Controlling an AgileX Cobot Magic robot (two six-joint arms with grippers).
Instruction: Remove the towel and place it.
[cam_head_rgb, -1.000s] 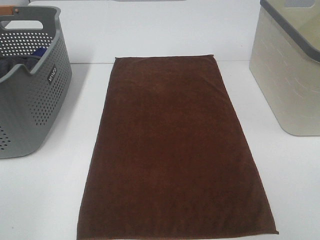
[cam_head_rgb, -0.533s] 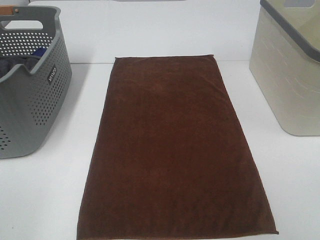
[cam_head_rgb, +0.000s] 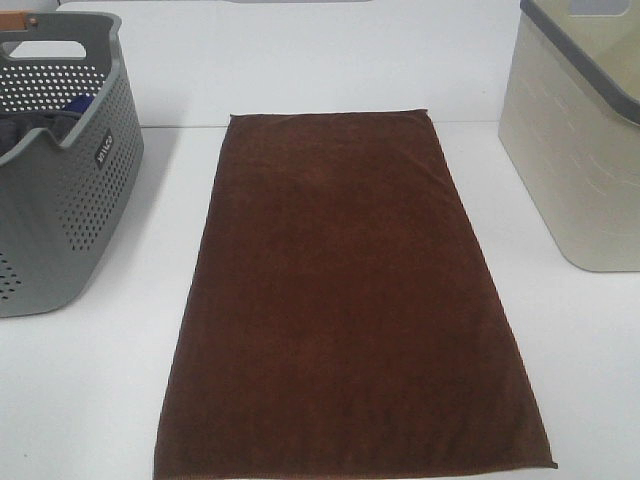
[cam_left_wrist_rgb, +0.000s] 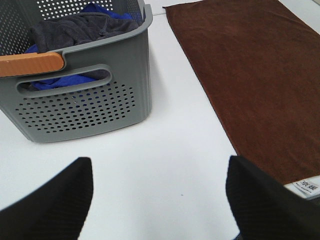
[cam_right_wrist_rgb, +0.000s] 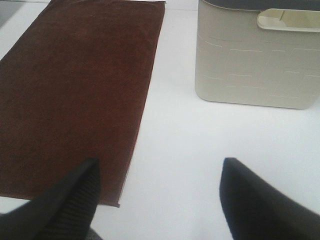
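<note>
Now the big dark brown terry cloth towel (cam_head_rgb: 350, 300) lies flat and smooth in the middle of the white tabletop (cam_head_rgb: 90, 390). It is spread out all the way, and nothing touches it. A small white tag (cam_left_wrist_rgb: 305, 186) peeks out at one near corner.

On the left side of the towel stands a grey plastic basket with many little holes (cam_head_rgb: 60, 200). A blue cloth (cam_left_wrist_rgb: 70, 80) and a dark grey cloth (cam_left_wrist_rgb: 75, 30) sit inside it. On the right side stands a cream plastic bin with a grey rim (cam_head_rgb: 575, 150).

The left gripper (cam_left_wrist_rgb: 160, 195) is wide open and holds nothing. It hangs over bare tabletop between the basket and the towel. The right gripper (cam_right_wrist_rgb: 157, 195) is wide open and empty too, near the towel's other near corner.

The towel looks like it is already out and laid down. If so, little is left to do.
</note>
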